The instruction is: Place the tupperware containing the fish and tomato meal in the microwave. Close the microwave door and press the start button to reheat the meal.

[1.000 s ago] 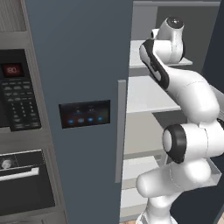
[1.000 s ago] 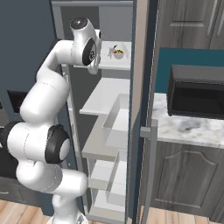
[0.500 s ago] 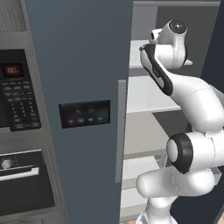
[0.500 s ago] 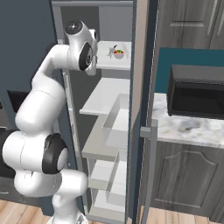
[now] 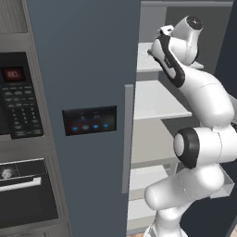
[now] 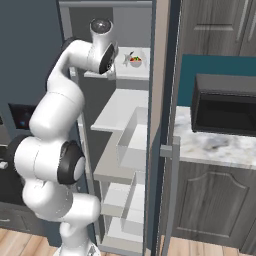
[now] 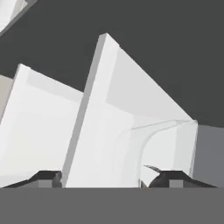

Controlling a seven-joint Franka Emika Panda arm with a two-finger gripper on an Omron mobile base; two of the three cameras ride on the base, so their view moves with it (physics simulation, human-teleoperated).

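The open fridge [image 6: 125, 150] dominates the scene, its white shelves stacked behind the raised white arm [image 6: 65, 115]. To the far right a black microwave [image 6: 225, 110] sits on a marble table [image 6: 215, 147], well apart from the fridge. A second black microwave with a keypad and red display [image 5: 18, 92] is built into the wall at the left, beyond the fridge door [image 5: 83, 102].

On the top shelf [image 6: 132, 72], towards its right side, rests the tupperware [image 6: 134, 61], a small shallow translucent box holding the fish and tomato meal [image 6: 135, 59], red bits showing through.

The gripper [image 7: 109, 177] is reaching in at shelf height with its jaws spread wide and nothing between them; the hand view shows the box's curved clear wall [image 7: 144, 144] just beyond the right fingertip [image 7: 168, 177].

The box looks light and stiff, with smooth walls likely to slip. A pinch across one upright wall or the rim seems soundest, kept level so the loose food stays put.
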